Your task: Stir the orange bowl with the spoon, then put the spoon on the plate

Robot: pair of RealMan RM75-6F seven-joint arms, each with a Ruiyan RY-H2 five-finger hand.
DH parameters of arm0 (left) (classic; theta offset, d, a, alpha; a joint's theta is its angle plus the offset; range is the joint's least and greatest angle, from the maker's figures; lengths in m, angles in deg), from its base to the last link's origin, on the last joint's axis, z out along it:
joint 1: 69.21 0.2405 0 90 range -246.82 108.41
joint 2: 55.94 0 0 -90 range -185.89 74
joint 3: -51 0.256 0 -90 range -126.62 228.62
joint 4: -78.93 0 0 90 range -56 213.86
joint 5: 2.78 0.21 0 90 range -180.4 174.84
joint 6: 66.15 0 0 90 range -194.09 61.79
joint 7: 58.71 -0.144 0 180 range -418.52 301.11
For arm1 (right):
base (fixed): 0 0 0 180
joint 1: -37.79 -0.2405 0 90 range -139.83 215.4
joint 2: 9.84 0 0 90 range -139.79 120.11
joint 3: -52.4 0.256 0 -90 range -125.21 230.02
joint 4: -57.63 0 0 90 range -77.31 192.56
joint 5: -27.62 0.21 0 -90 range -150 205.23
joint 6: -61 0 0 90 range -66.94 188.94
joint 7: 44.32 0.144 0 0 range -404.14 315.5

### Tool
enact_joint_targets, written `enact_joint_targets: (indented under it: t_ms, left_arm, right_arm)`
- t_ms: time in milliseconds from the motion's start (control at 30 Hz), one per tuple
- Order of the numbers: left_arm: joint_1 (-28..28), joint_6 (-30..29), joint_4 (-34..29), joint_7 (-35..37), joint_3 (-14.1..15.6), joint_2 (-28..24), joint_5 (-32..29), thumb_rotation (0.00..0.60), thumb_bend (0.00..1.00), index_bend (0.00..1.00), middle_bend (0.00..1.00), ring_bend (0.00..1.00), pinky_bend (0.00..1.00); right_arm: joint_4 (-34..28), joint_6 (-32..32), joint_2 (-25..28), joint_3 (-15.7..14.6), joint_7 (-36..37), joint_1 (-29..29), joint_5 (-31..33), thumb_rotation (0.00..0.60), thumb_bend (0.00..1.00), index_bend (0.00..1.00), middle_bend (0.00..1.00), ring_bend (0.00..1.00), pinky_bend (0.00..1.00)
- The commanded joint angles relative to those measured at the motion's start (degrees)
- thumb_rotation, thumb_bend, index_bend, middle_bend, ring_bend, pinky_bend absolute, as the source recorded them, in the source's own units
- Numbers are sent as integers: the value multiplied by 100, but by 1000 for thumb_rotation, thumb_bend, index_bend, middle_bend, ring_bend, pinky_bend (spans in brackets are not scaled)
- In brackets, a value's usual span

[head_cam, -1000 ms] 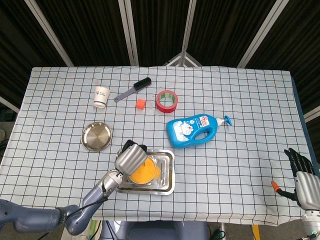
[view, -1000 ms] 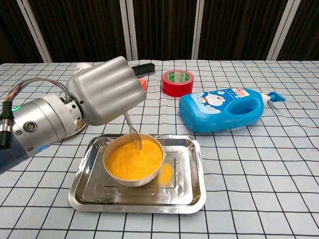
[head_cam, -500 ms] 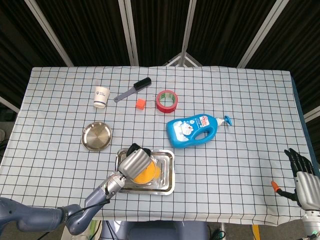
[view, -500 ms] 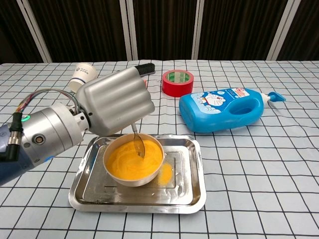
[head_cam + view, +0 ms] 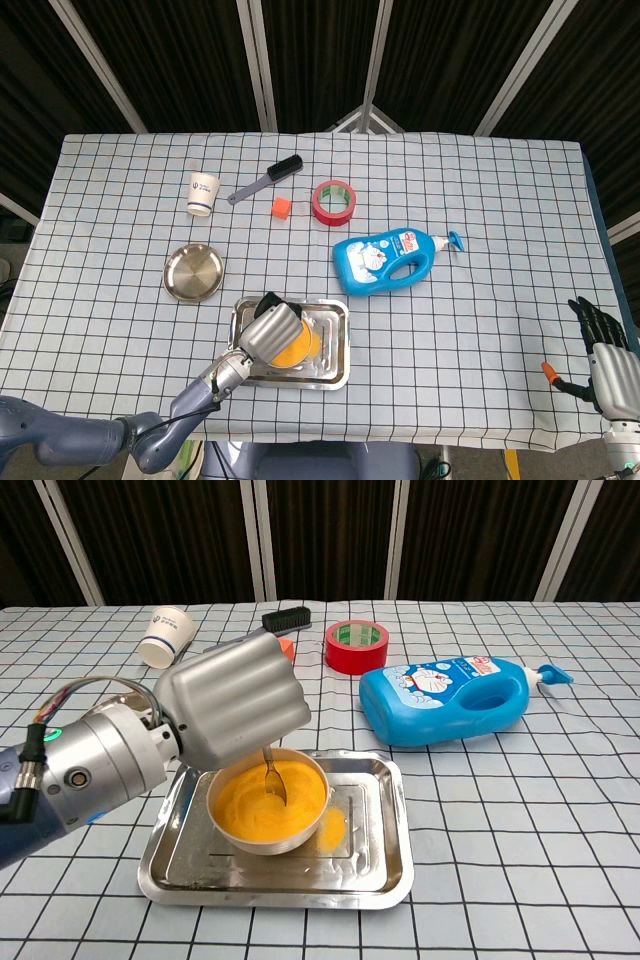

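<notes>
A: Status, big things first?

B: Desk (image 5: pixel 480 200) carries the steel tray (image 5: pixel 385 825); the orange bowl (image 5: pixel 268 802) sits inside it. My left hand (image 5: pixel 232 702) hangs over the bowl, fingers curled around the spoon (image 5: pixel 272 778), tip down in the orange mix. Stirring stage, I judge.

A: What's left?

B: The plate (image 5: pixel 194 272), up-left of the tray, bare. Spoon goes there. Right hand (image 5: pixel 605 345) idle, fingers spread, holding nothing.

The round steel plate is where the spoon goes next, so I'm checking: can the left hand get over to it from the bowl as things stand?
Probably yes. The plate lies bare on the cloth just up-left of the tray, and nothing stands between it and the left hand, which holds the spoon in the orange bowl.
</notes>
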Motion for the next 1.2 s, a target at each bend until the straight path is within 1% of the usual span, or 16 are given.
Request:
enact_joint_targets:
  t_ms: [33, 633, 1000, 1167, 1200]
  left_arm:
    - [33, -28, -130, 79, 22, -36, 16, 600, 890, 834, 1000, 1000, 979]
    - [168, -204, -734, 282, 133, -517, 287, 600, 890, 833, 1000, 1000, 979]
    - [158, -184, -749, 278, 111, -702, 439, 600, 889, 833, 1000, 1000, 979]
    - [102, -112, -745, 176, 194, -828, 686, 600, 890, 833, 1000, 1000, 979]
    - [63, -96, -702, 105, 235, -887, 855, 600, 890, 833, 1000, 1000, 979]
  right_arm:
    - [0, 1, 0, 0, 0, 0, 0, 600, 311, 0, 0, 0, 0]
    - [-13, -5, -2, -4, -26, 1, 9, 600, 311, 0, 0, 0, 0]
    - [-24, -15, -1, -4, -26, 0, 21, 600, 312, 0, 0, 0, 0]
    - [-23, -10, 2, -2, -18, 3, 23, 600, 311, 0, 0, 0, 0]
    - [-22, -12, 4, -2, -15, 3, 26, 600, 312, 0, 0, 0, 0]
